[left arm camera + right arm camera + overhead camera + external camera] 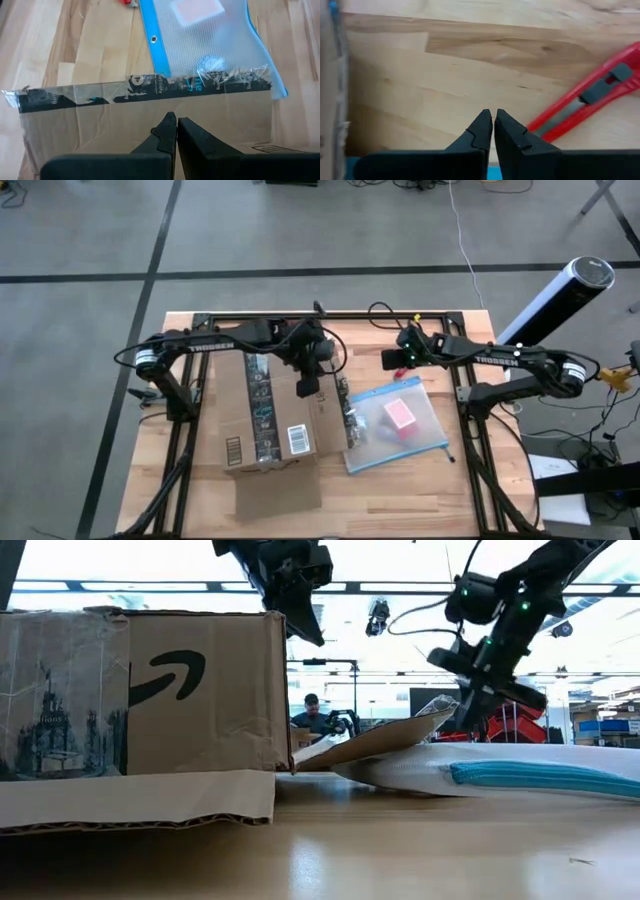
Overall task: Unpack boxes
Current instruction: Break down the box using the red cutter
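1. The brown corrugated cardboard box [268, 412] with black printed tape and white barcode labels sits left of centre on the pale wooden table [400, 500]. Its flaps are open; one flap lies out over the edge of the clear mesh plastic pouch with blue edging [400, 423] just beside it on the right.
2. The left gripper [175, 121] hangs over the box's top, near the taped flap edge. Its fingers are pressed together and hold nothing.
3. The right gripper [493, 118] is low over the far table edge, beyond the pouch, fingers likewise pinched together and empty. The small red utility knife [592, 96] lies on the wood just beside it, untouched.
4. Risk: with its fingers together, the left gripper cannot pinch the flap. If it descends as it is, it may merely press the flap down or shove the box sideways.
5. Risk: the flap overlaps the pouch, so lifting or dragging the flap could pull the pouch along, or slide it toward the knife.
6. Risk: the right gripper is near the knife. A careless sweep could knock it off the far edge.
7. Whether the knife's blade is extended, I cannot tell.
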Motion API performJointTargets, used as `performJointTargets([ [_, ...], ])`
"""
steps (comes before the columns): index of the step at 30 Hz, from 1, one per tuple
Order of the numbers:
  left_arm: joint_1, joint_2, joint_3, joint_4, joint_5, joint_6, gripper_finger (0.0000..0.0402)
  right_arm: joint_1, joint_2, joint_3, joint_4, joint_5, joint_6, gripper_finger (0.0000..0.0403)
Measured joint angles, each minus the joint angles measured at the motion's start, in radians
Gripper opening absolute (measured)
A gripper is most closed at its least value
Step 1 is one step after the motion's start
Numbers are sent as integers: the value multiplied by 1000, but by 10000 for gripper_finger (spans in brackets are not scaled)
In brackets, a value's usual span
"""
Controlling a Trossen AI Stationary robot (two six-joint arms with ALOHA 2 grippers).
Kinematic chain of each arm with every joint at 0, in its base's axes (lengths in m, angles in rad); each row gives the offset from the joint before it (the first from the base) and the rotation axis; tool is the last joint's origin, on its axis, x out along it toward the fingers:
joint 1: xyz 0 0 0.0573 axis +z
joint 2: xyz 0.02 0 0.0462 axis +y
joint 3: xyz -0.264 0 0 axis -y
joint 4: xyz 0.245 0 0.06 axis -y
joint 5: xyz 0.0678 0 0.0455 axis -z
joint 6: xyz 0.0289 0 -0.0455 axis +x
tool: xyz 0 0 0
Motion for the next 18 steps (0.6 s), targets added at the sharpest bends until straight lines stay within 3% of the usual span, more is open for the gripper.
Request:
performJointTargets([
  [6,0,-29,0,-7,2,28,0,-36,0,0,0,6,43,105],
  [12,0,-52,0,-43,3,73,0,-40,0,0,-68,96,117,216],
  [18,0,-62,0,-55,4,97,0,-59,5,0,-118,167,203,285],
])
